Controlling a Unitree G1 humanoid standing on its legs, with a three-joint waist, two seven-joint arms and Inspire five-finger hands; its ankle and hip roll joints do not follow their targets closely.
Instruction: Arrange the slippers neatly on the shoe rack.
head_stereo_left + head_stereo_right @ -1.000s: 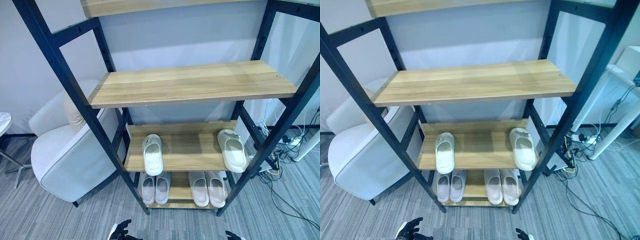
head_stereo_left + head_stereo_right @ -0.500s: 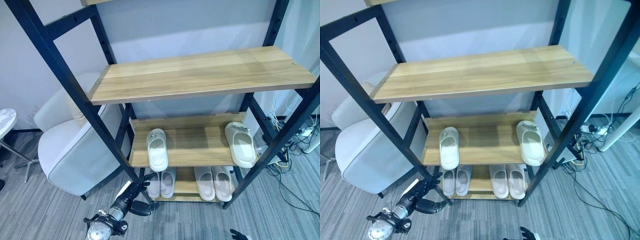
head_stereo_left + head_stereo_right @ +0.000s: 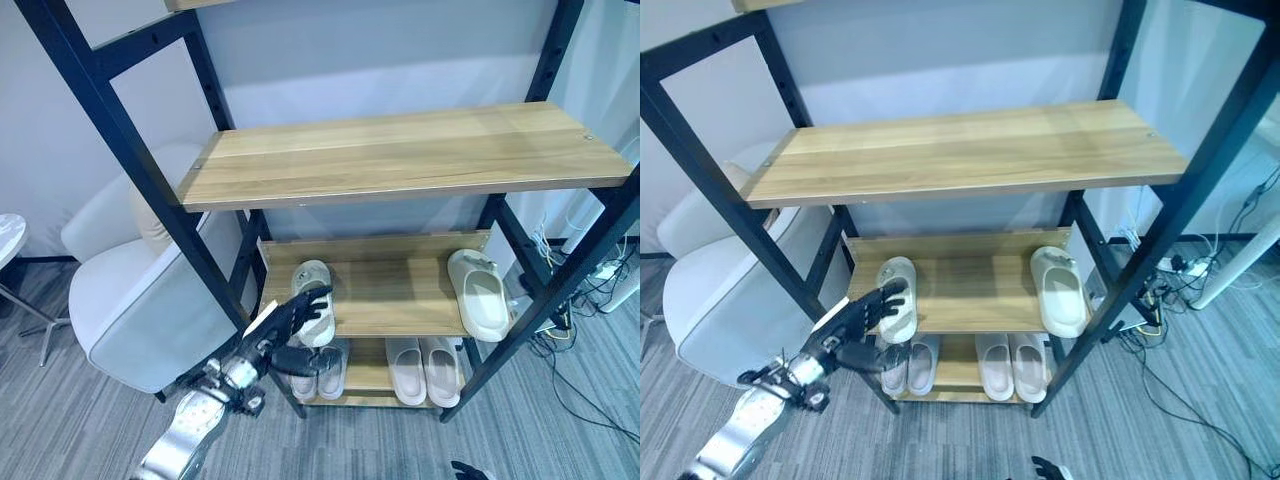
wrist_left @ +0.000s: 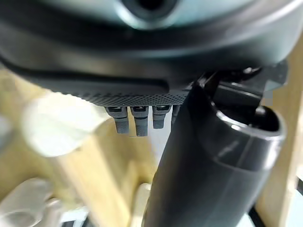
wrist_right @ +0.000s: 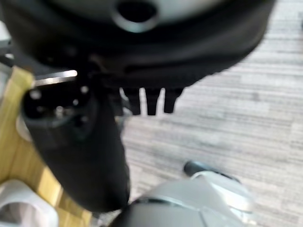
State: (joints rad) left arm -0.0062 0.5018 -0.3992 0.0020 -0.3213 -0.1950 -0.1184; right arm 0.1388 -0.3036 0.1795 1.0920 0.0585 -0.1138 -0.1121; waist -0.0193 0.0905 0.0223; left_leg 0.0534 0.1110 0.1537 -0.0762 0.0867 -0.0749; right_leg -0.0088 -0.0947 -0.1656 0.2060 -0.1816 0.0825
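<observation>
slippers: l slipper [image 3: 313, 297] & r slipper [image 3: 478, 297] lay well apart on mid shelf [image 3: 390, 290]; left hand [image 3: 290, 322], fingers spread, reached at l one, grasp likely next.

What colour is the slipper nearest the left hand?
White slipper, clearest in the left eye view.
</observation>
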